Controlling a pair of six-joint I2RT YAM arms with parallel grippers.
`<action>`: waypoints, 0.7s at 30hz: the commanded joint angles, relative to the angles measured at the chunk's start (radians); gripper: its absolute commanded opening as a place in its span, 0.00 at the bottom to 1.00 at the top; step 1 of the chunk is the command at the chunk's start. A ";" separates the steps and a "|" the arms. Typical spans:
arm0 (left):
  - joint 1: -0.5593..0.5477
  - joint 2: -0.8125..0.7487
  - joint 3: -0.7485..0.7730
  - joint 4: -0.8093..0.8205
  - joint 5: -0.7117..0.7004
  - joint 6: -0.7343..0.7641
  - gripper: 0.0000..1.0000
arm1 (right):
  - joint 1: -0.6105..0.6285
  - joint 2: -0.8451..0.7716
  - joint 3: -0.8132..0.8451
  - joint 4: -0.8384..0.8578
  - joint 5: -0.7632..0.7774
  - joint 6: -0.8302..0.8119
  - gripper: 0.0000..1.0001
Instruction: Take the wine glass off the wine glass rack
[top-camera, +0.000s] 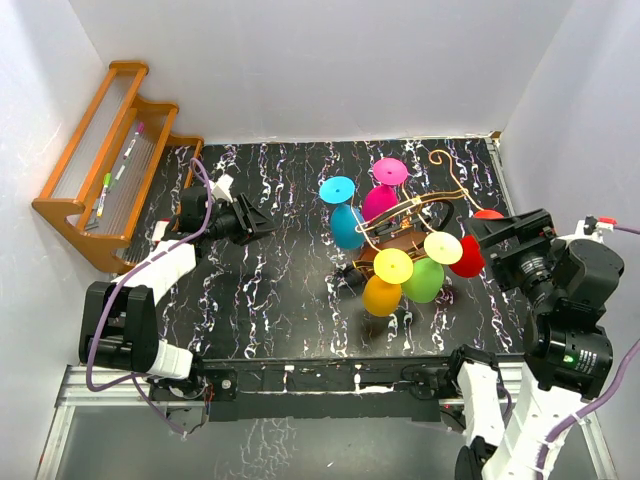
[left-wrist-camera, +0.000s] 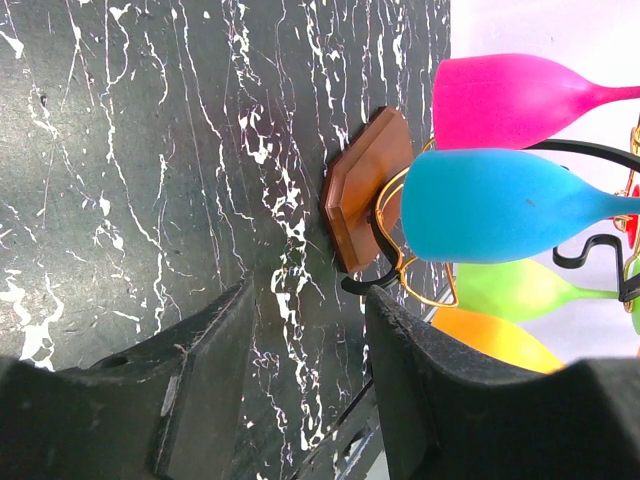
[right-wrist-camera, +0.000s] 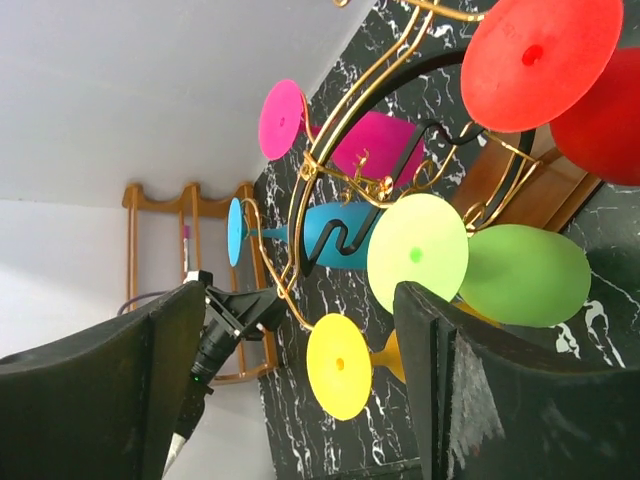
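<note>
Centrally on the black marbled table (top-camera: 290, 270) stands the rack (top-camera: 398, 240), its gold wire rising from a brown wooden base, and five glasses hang from it bowl-down, crowded together. The blue glass (top-camera: 347, 226) and pink glass (top-camera: 379, 203) are on the far left side. The orange glass (top-camera: 381, 295) and green glass (top-camera: 424, 280) are on the near side, and the red glass (top-camera: 467, 257) is on the right. The right gripper (top-camera: 482, 236) sits just beside the red glass with its fingers (right-wrist-camera: 130, 380) spread wide and nothing between them. Whether it touches that glass cannot be told. From its wrist view the red foot lies up and to the right, while the green glass's pale foot and the orange glass's yellow one lie straight ahead in front of the gold wire. The left gripper (top-camera: 262, 225) is also spread and empty, well apart from the rack. It points at the base and the blue glass over bare table. A wooden shelf (top-camera: 100, 180) with pens (top-camera: 120, 170) stands at the far left against the wall.
</note>
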 joint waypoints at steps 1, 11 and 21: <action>-0.002 0.001 0.017 -0.009 0.010 0.023 0.46 | 0.084 -0.040 -0.081 0.022 0.054 0.066 0.78; -0.002 0.022 0.016 0.010 0.022 0.008 0.46 | 0.297 -0.154 -0.204 0.051 0.266 0.228 0.70; -0.002 -0.001 0.019 -0.024 -0.001 0.038 0.46 | 0.321 -0.110 -0.274 0.068 0.359 0.215 0.65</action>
